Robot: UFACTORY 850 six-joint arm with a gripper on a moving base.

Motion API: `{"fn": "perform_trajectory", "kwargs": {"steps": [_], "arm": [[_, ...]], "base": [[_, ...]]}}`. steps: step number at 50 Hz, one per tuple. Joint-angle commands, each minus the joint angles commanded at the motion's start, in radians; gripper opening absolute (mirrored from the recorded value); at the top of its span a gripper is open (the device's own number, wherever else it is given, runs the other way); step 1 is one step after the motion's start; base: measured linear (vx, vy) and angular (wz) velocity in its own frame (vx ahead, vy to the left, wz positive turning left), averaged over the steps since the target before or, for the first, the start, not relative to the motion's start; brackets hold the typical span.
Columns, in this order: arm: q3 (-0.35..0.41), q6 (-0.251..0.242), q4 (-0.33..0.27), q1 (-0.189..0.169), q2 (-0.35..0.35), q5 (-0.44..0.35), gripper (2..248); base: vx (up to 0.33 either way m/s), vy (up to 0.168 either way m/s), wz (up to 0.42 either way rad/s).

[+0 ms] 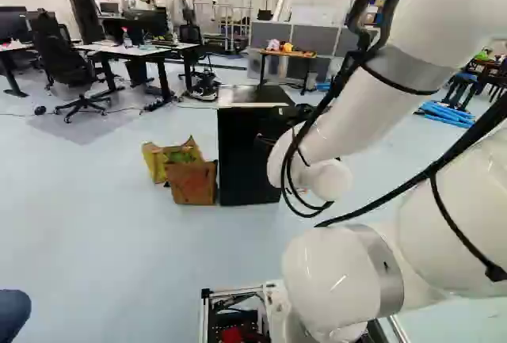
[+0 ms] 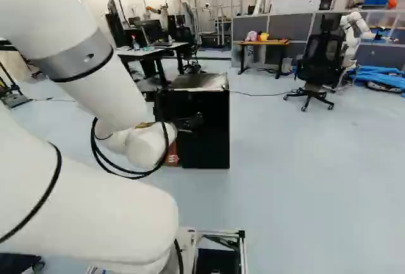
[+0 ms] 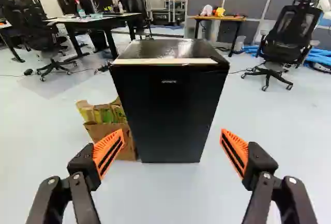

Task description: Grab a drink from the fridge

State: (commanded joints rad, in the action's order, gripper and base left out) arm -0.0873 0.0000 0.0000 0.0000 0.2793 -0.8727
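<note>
As the fridge stands with its door side toward me, I read the approach as square-on: the gripper points at the front panel, level-ish and a little downward, with the fridge's body showing between its fingers. Fingers wide apart, orange pads facing each other, nothing between them. Wide suits a reach, I judge, though a door edge would want a much narrower gap. Drink: not visible in any view; presumably inside, behind the shut door. No handle that I can make out, only a pale strip along the top front edge and a small label under it. Step in hand looks like lining up for the door, so the task is at its start. Arm is bent out ahead of the base, wrist low, which seems meant to bring the fingers to door height. Next I would want the door's opening side found, then one finger hooked at its edge rather than a squeeze on the flat face. Paper bag sits beside the fridge, at its left in the left base view; whether they touch I can't tell. A door or arm sweeping that way might catch it. Opposite side has bare floor for swing.
</note>
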Motion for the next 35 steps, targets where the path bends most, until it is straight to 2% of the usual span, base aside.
{"fn": "perform_trajectory", "kwargs": {"steps": [35], "arm": [[0.0,0.0,0.0,0.0,0.0,0.0,247]], "base": [[0.034,0.018,-0.004]]}}
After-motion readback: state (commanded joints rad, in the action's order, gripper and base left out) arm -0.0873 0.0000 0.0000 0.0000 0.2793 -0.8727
